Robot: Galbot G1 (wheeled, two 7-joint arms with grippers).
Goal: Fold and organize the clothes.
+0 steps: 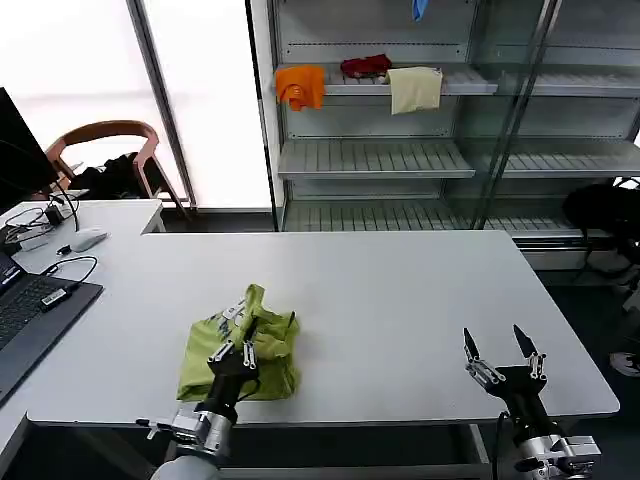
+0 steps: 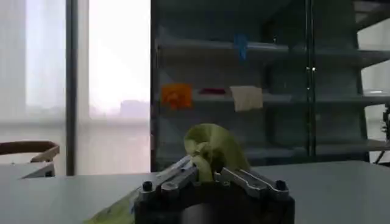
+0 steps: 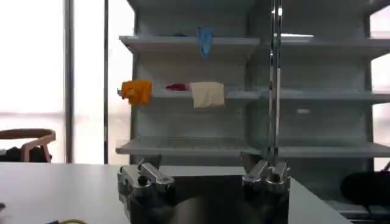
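t-shirt point(image 1: 240, 345) pinched by left hand point(image 1: 234, 353)

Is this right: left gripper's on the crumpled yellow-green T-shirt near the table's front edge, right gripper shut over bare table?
Not quite. In the head view the right gripper is open, its fingers spread apart above the bare table. The rest holds: the left gripper is on the crumpled yellow-green T-shirt near the front edge.

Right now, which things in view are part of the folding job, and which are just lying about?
Part of the job:
- crumpled lime yellow-green cotton T-shirt on the white table
- left gripper, shut on the T-shirt
- right gripper, open over the table's near right edge

Just lying about:
- orange cloth, red cloth, cream cloth on the shelf
- laptop
- computer mouse
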